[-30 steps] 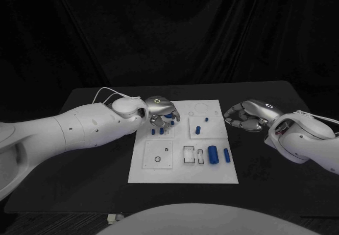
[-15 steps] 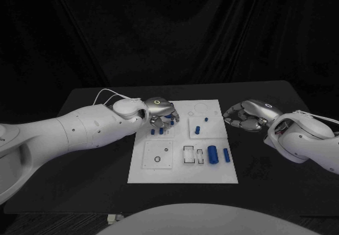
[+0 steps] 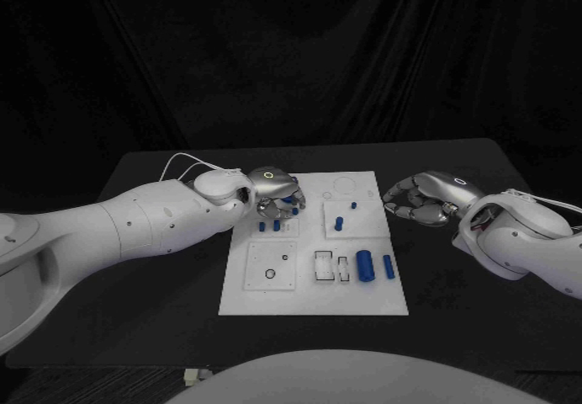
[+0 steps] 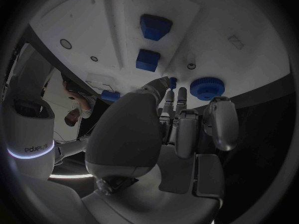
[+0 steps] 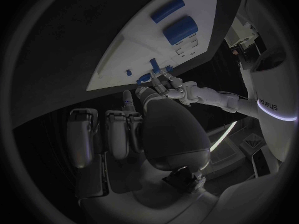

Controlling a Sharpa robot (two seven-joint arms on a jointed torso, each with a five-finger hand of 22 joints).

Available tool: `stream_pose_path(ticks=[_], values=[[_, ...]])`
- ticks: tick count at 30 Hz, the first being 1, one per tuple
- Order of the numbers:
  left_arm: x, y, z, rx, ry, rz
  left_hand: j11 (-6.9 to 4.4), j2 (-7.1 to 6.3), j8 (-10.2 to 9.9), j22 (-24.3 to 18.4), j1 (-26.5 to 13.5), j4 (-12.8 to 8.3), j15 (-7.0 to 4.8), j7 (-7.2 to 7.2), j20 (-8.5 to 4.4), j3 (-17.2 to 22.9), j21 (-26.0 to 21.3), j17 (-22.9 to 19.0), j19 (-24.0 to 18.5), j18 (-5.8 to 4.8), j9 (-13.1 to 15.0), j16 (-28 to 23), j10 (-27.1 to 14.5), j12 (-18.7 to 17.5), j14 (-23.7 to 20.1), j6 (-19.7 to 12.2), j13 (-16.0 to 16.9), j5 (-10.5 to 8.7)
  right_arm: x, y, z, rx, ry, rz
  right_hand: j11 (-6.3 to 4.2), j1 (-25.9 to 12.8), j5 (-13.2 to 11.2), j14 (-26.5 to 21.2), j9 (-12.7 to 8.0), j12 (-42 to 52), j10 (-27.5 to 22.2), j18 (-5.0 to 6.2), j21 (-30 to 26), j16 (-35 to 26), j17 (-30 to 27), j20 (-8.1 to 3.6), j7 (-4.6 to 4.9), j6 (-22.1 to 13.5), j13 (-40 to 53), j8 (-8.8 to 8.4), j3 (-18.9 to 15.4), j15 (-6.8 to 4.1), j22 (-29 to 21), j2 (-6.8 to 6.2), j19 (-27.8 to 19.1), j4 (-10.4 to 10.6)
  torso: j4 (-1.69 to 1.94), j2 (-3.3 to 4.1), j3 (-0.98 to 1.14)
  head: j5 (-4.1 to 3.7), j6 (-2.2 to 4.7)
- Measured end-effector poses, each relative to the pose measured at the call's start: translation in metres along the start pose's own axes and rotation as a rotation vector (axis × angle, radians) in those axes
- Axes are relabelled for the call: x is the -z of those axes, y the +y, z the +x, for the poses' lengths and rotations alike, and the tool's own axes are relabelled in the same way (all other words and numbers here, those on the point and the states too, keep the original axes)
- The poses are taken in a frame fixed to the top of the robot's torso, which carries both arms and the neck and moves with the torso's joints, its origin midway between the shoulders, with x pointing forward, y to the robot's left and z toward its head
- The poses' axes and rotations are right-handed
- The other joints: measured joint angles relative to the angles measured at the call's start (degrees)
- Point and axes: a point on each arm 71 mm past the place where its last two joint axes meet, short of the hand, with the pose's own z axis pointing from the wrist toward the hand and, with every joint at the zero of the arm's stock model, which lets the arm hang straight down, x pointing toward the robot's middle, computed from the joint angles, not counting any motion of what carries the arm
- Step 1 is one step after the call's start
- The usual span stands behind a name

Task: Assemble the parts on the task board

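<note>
since a second ago the left hand (image 3: 274, 187) has drawn in a little toward the far-left corner of the task board (image 3: 273, 303); the right hand (image 3: 420, 198) has stayed put, off the board's right edge over the black table (image 3: 158, 278).

the left hand hangs over a cluster of small blue parts (image 3: 269, 225) near the board's far-left corner, fingers pointing down. in the left wrist view its fingertips (image 4: 163, 82) reach a small blue piece (image 4: 172, 81) just beside a round blue gear (image 4: 207, 88), but whether they pinch it or merely touch it i cannot tell. two blue blocks (image 4: 148, 59) stand farther along the board. the right hand has its fingers curled in with nothing in them.

elsewhere on the board, a short blue peg (image 3: 341, 223) lies mid-board, and a thick blue cylinder (image 3: 365, 268) and a slimmer one (image 3: 389, 267) lie side by side toward the near-right.

the risk here looks like crowding: the parts sit close together, so fingers closing on one piece could nudge the gear or tip a neighbour. a shallow fingertip hold may also let the piece slip or twist as it lifts, leaving it misaligned for its seat.
</note>
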Motion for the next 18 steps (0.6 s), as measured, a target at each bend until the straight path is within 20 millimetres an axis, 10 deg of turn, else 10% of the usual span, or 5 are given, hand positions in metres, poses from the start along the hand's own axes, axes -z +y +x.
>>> stream_pose_path(ticks=[18], values=[[-0.0049, 0.0018, 0.0013, -0.004, 0.005, -0.009, -0.59, 0.35, 1.4, 0.0, -0.9, -0.6, 0.0, -0.04, 0.0, 2.1, -0.2, 0.0, 0.0, 0.0, -0.1, 0.0, 2.7, 0.0, 0.0, 3.5, -0.6, 0.0, -0.0008, 0.0005, 0.0004, 0.0, 0.003, -0.001, 0.0, 0.0, 0.0, 0.0, 0.0, 0.0, 0.0, 0.0, 0.0, 0.0, 0.0, 0.0, 0.03, 0.4, 0.0, 0.0, 0.3, 0.0, 0.0, 0.0, 0.0, 0.0, -0.01, 0.0, 0.02, -0.1, 0.0]])
